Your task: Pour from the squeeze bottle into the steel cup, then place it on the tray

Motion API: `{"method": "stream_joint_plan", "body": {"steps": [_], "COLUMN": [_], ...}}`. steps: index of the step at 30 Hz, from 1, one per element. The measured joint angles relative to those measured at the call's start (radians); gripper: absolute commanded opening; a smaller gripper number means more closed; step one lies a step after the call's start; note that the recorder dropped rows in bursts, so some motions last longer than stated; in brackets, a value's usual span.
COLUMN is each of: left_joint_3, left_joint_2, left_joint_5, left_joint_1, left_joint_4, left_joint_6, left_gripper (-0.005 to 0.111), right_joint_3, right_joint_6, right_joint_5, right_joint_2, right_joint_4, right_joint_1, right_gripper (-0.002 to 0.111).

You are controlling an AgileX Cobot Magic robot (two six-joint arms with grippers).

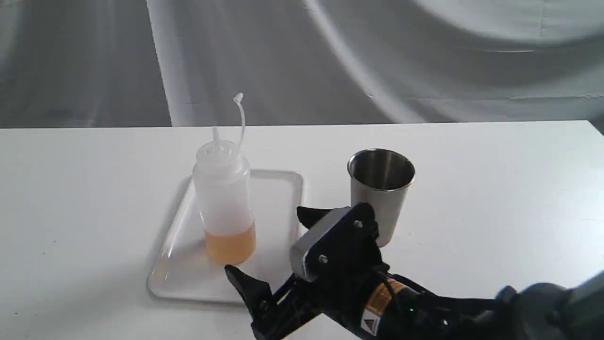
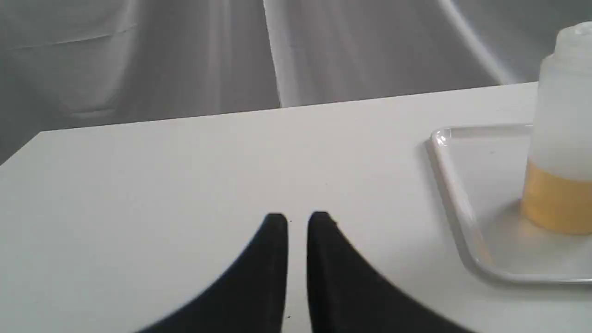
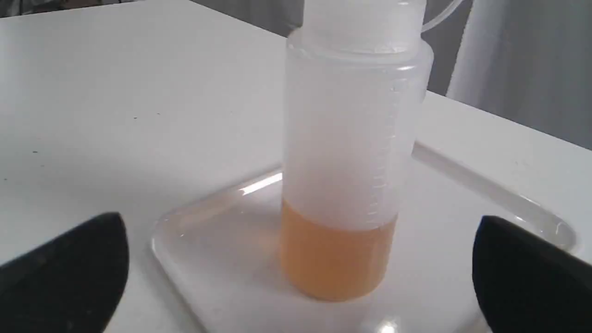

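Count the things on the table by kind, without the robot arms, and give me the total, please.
bottle: 1
cup: 1
tray: 1
Total: 3

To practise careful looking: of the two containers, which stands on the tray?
The squeeze bottle, holding amber liquid, stands on the white tray; the steel cup stands on the bare table beside it.

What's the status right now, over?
Right gripper open, empty, facing the squeeze bottle. Left gripper nearly shut, empty, over the table. Bottle upright on the tray, steel cup beside the tray. Nothing between.
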Motion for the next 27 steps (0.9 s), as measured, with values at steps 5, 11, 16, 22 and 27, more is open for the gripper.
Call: {"method": "stream_joint_plan", "body": {"steps": [5, 11, 16, 22, 27], "left_joint_3": [0.000, 0.000, 0.000, 0.000, 0.000], "left_joint_2": [0.000, 0.000, 0.000, 0.000, 0.000], "left_joint_5": [0.000, 0.000, 0.000, 0.000, 0.000], "left_joint_1": [0.000, 0.000, 0.000, 0.000, 0.000], "left_joint_4": [0.000, 0.000, 0.000, 0.000, 0.000], "left_joint_6": [0.000, 0.000, 0.000, 0.000, 0.000], "left_gripper": [0.008, 0.008, 0.008, 0.008, 0.008], "right_joint_3": [0.122, 0.254, 0.341, 0.372, 0.372], "right_joint_6": [0.000, 0.000, 0.000, 0.032, 0.068], "right_joint_5": [0.000, 0.029, 0.199, 0.363, 0.405], "right_joint_2": [-0.131, -0.311, -0.472, -0.669, -0.824], "right_joint_4": [-0.006, -0.017, -0.017, -0.019, -0.027], "right_joint_1": [0.023, 0.023, 0.023, 0.023, 0.023], "right_gripper": [0.105, 0.105, 0.105, 0.104, 0.092]}}
